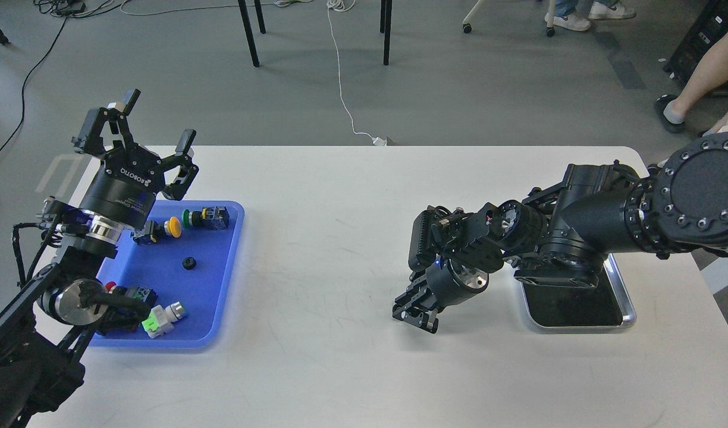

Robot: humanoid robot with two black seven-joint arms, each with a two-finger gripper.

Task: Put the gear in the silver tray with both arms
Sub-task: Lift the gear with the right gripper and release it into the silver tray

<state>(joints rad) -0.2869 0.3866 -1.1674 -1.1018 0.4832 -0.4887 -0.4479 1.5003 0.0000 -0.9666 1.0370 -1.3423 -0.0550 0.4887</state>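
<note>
My right gripper (413, 315) hangs low over the middle of the white table, left of the silver tray (628, 309). Its fingers are closed together, and a small black gear is pinched at their tips, barely showing. My right arm covers the far half of the silver tray, and the dark floor that shows holds nothing. My left gripper (156, 126) is open and empty, raised above the far left corner of the blue tray (221, 297). A second small black gear (189, 263) lies in the blue tray.
The blue tray also holds several push-button switches with yellow (173, 226), green (188, 217) and red caps. The table edge runs just right of the silver tray. A person's legs (697, 71) stand at the far right, off the table.
</note>
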